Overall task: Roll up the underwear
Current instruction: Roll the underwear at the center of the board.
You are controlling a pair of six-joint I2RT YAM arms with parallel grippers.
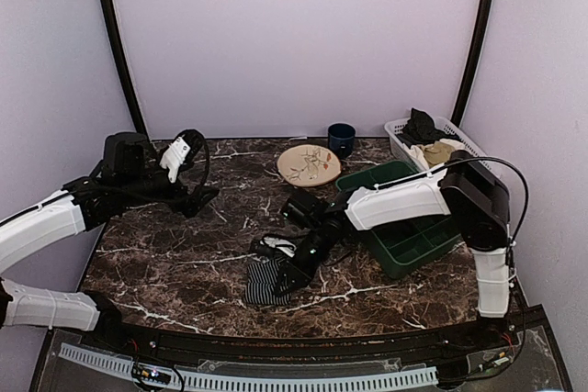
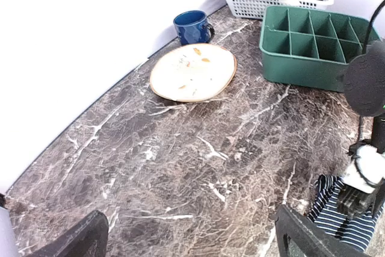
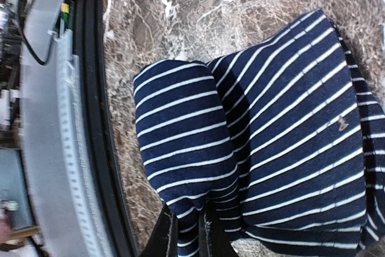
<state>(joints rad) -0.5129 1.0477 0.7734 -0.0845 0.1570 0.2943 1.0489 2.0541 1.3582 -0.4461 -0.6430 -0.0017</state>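
— Where was the underwear (image 3: 271, 136)?

— Bunched near the front edge of the bench (image 1: 165, 254), about midway across, one striped flap doubled over the rest. The right pincer (image 3: 191, 233) was closed on a fold at its near edge.

— And the other one?

— The left pincer (image 2: 192, 248) stood wide open, holding nothing, raised over the bench's left side well apart from the cloth.

— So which step was that?

— By my reckoning the early shaping, not yet a roll: the cloth lay loose and uneven. Next, the pinched edge would need turning over onto the body evenly, probably with the left pincer brought across to pin the far side so the soft cloth wouldn't drag.

— The surroundings?

— Dark brown marbled bench; a green divided organiser tray (image 1: 404, 245) just right of the garment, a patterned plate (image 1: 309, 164) and blue mug (image 1: 341, 139) behind, a white basket (image 1: 397, 133) of clothes in the far right corner, pale walls (image 1: 294, 34) around.
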